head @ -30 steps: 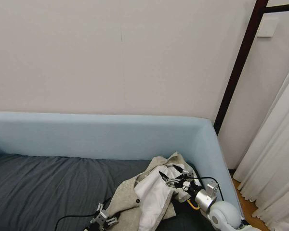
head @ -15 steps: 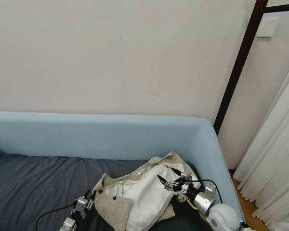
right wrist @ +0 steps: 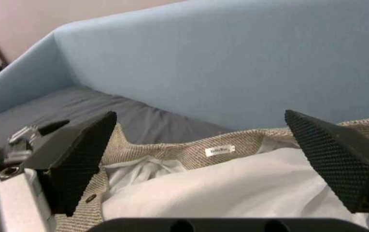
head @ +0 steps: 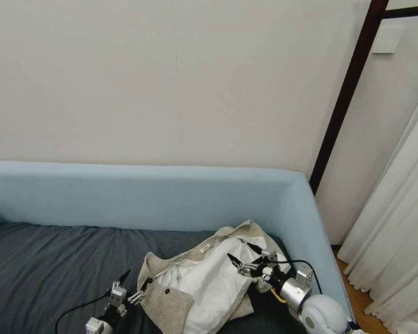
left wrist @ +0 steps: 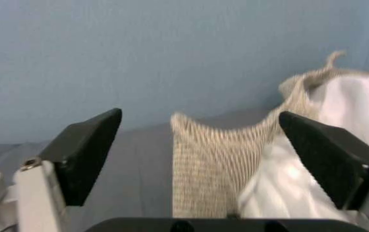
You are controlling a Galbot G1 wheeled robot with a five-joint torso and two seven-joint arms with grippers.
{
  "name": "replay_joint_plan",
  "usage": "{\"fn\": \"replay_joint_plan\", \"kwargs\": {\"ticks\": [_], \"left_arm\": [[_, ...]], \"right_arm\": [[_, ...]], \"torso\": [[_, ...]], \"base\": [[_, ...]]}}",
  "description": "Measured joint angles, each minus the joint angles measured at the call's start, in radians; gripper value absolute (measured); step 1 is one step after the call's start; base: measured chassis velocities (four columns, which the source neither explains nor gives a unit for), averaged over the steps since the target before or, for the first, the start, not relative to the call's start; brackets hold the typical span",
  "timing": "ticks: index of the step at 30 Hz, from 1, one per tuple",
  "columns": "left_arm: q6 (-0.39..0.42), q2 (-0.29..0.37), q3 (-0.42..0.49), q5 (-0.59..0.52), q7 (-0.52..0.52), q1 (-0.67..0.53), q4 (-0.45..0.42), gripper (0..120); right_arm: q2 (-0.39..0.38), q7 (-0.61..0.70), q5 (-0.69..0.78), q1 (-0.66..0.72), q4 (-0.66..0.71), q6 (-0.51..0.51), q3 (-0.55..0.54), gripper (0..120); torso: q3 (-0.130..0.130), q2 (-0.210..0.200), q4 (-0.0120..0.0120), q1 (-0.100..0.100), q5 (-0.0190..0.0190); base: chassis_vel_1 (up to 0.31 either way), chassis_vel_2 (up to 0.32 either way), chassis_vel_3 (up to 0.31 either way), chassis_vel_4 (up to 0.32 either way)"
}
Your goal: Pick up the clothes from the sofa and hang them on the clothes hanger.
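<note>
A beige knit garment with a white lining lies spread on the dark grey sofa seat, near the sofa's right end. My left gripper is at the garment's left edge, open, and the knit fabric stands between its fingers. My right gripper hovers open just over the right part of the garment, above the white lining and the collar label. The right wrist view also shows the left gripper farther off.
The light blue sofa back and right armrest wall in the seat. Behind is a plain wall, with a dark door frame and white curtains to the right. The seat to the left is bare.
The garment has been drawn open to the left and now lies spread wider. My left gripper moved left with its edge, then shifted slightly back right. The right gripper has barely moved.
</note>
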Motion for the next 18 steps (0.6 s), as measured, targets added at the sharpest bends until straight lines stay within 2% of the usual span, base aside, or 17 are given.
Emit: {"fn": "replay_joint_plan", "kwargs": {"ticks": [4,7,9,10,14,18], "left_arm": [[0.061,0.014,0.013,-0.023,0.016,-0.065,0.028,100],[0.101,0.021,0.025,-0.026,0.027,-0.113,0.076,100],[0.139,0.023,0.053,-0.044,0.063,-0.167,0.150,100],[0.139,0.023,0.053,-0.044,0.063,-0.167,0.150,100],[0.175,-0.005,0.076,-0.045,0.150,-0.228,0.242,97],[0.194,-0.028,0.076,-0.017,0.197,-0.257,0.281,93]], "right_arm": [[-0.007,-0.001,0.000,-0.003,0.000,0.000,0.002,100],[-0.011,-0.001,0.000,-0.003,0.000,0.000,0.003,100],[-0.013,-0.002,0.000,-0.004,0.000,0.000,0.003,100],[-0.013,-0.002,0.000,-0.004,0.000,0.000,0.003,100],[-0.015,-0.002,0.000,-0.009,0.000,0.000,0.005,100],[-0.017,-0.002,0.000,-0.014,0.000,-0.001,0.013,100]], "torso": [[0.000,0.000,0.0000,0.000,0.0001],[0.000,0.000,0.0001,0.000,0.0001],[0.000,0.000,0.0002,0.000,0.0002],[0.000,0.000,0.0002,0.000,0.0002],[0.000,0.000,0.0002,0.000,0.0000],[0.000,0.000,0.0001,0.000,-0.0001]], "base": [[0.000,0.000,0.000,0.000],[0.000,0.000,0.000,0.000],[0.000,0.000,0.000,0.000],[0.000,0.000,0.000,0.000],[0.000,0.000,0.000,0.000],[0.000,0.000,0.000,0.000]]}}
